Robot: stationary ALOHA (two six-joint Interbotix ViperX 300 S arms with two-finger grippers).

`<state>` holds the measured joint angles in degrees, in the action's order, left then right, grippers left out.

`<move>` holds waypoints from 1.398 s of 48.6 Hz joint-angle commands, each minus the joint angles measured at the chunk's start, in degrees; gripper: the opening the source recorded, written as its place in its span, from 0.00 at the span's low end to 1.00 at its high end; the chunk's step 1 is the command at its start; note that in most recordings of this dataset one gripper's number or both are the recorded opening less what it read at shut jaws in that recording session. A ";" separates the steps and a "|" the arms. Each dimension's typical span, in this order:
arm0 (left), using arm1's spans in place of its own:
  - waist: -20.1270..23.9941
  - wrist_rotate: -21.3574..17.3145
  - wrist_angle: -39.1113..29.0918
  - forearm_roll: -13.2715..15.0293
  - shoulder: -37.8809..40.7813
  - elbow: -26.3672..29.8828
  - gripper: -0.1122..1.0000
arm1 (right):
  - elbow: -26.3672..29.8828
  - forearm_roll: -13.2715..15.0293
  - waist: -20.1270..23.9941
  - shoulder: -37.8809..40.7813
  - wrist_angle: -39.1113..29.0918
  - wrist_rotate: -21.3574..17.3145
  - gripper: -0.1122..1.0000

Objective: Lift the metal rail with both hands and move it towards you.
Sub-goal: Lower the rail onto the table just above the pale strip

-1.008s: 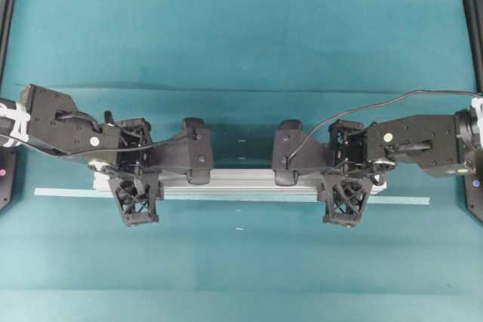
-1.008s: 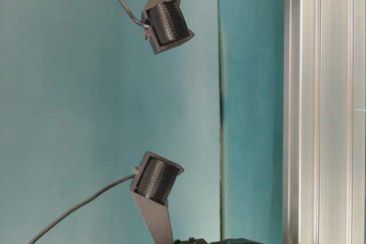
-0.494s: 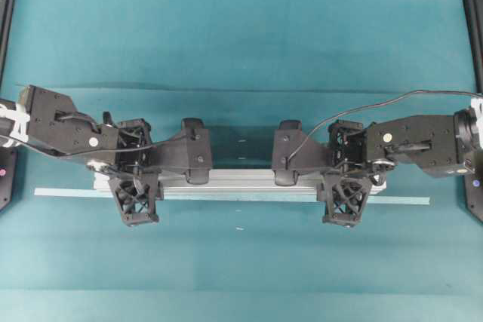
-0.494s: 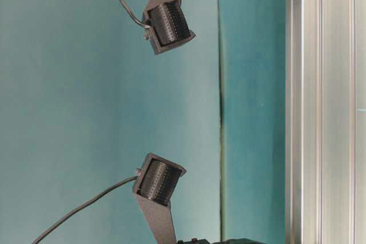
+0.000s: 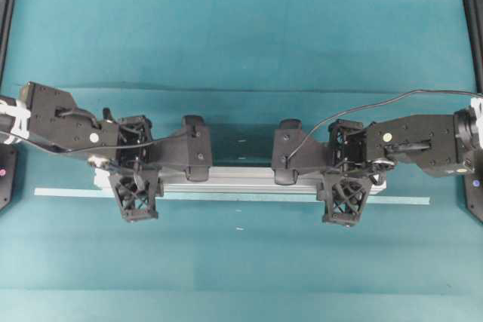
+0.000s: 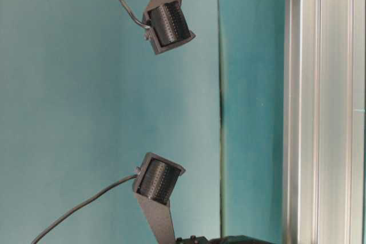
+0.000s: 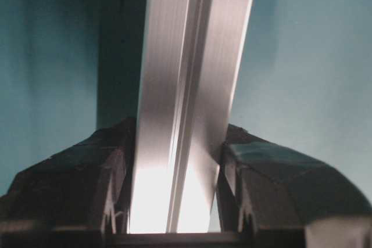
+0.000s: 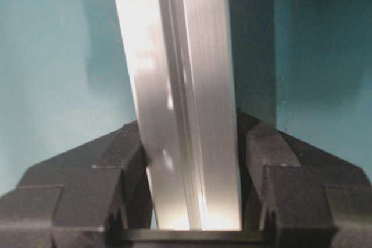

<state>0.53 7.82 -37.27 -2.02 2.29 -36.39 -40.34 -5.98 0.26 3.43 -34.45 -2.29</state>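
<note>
overhead, a wide teal table (image 5: 241,35) fills the view, and across its middle lies the metal rail (image 5: 241,179), a long grooved silver bar running side to side, with a thin pale tape strip (image 5: 400,200) on the table just beyond its near edge. two black arms reach in from the sides. the left gripper (image 5: 133,182) straddles the rail near its left end, and the right gripper (image 5: 345,183) straddles it near its right end. each wrist view shows the rail passing straight between two dark fingers, the left gripper's fingers (image 7: 75,184) and the right gripper's fingers (image 8: 87,184) pressed against the rail's sides, so both claws are clenched on the bar. whether the rail rests on the table or hangs just above it cannot be told. to do the carry well, both arms should probably rise and draw back together at one pace, keeping the bar level and square so that neither end twists in its grip or slides out.
</note>
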 commanded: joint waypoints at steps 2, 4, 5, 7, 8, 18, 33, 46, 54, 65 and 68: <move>1.58 -0.18 1.76 0.09 -0.70 0.79 0.37 | 0.44 -0.62 0.97 0.79 0.97 -0.26 0.48; 1.58 -0.18 1.85 0.09 -0.70 0.62 0.37 | 0.35 -0.62 0.97 0.79 0.97 -0.26 0.47; 1.58 -0.09 1.85 0.09 -0.70 0.62 0.37 | 0.35 -0.62 0.97 0.79 0.97 -0.26 0.47; 1.58 0.18 1.76 0.18 -0.79 0.53 0.37 | 0.35 -0.70 0.97 0.79 0.88 -0.26 0.47; 1.49 0.26 1.76 0.09 -0.79 0.44 0.37 | 0.35 -0.70 0.97 0.79 0.88 -0.26 0.47; 0.35 2.20 1.85 0.18 -0.62 0.62 0.37 | 0.35 -0.70 0.97 0.79 0.88 -0.26 0.47; -1.23 3.25 1.85 0.18 -0.70 0.62 0.37 | 0.44 -0.70 0.97 0.79 0.79 -0.26 0.47; -0.09 -3.69 4.66 0.09 -1.14 -0.79 0.37 | 0.35 -0.70 0.97 0.79 1.05 -0.79 0.47; 0.00 -6.06 6.24 0.09 -1.23 -0.53 0.37 | 0.44 -0.79 0.97 0.79 0.97 -1.05 0.47; 0.18 -6.15 6.15 0.09 -1.23 -0.62 0.37 | 0.44 -1.67 0.97 0.79 0.79 -1.05 0.47; 0.18 -5.98 6.15 0.09 -1.23 -0.62 0.37 | 0.44 -1.67 0.97 0.79 0.88 -1.05 0.47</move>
<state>-0.18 1.93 -32.78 -1.76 1.85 -37.88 -40.34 -6.59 0.35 3.34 -34.37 -2.55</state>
